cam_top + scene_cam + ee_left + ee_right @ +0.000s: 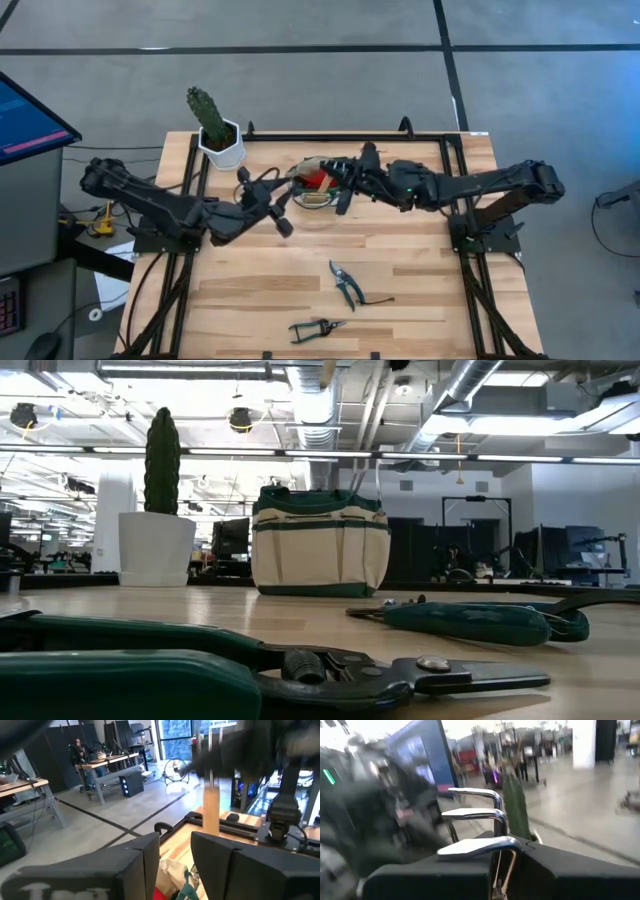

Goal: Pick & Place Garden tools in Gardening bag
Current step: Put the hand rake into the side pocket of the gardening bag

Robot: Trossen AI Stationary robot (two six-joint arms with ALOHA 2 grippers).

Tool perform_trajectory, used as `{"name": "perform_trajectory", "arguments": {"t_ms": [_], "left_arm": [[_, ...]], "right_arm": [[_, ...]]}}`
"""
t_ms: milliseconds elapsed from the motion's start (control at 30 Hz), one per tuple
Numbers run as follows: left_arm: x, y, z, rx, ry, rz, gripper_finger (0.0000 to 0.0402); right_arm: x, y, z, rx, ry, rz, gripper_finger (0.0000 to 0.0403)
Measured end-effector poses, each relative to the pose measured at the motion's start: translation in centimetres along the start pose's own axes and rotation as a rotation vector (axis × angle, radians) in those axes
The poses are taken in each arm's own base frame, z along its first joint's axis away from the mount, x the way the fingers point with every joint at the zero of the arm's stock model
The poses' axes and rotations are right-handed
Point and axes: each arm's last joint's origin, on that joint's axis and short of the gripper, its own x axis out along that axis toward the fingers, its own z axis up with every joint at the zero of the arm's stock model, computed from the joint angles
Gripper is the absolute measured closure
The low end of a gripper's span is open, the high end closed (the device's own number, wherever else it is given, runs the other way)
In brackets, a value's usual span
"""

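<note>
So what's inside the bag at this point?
From above, the bag shows something red in its mouth. Both arms cross over it, hiding the rest. From table height its wall covers everything inside.

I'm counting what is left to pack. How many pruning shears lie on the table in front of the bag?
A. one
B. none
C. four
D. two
D: the high view shows two pruning shears on the wood, one pair nearer the gardening bag and another pair by the table's front edge.
</note>
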Motion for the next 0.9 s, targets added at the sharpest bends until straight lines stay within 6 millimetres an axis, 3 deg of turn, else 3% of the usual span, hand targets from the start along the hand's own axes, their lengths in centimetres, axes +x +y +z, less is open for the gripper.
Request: {"name": "perform_trajectory", "arguments": {"t_ms": [300, 567, 900], "left_arm": [[-2.8, 2.7, 2.2, -0.074, -0.041, -0.059, 0.03], [-5.4, 4.9, 3.7, -0.142, -0.075, -0.11, 0.03], [-6.1, 5.1, 3.7, -0.129, -0.07, -0.108, 0.03]], "right_arm": [[2.8, 0.1, -4.1, 0.008, 0.128, 0.046, 0.0402], [5.5, -1.2, -7.5, -0.019, 0.219, 0.046, 0.0402], [8.0, -3.3, -10.7, -0.073, 0.282, 0.023, 0.0402]]}}
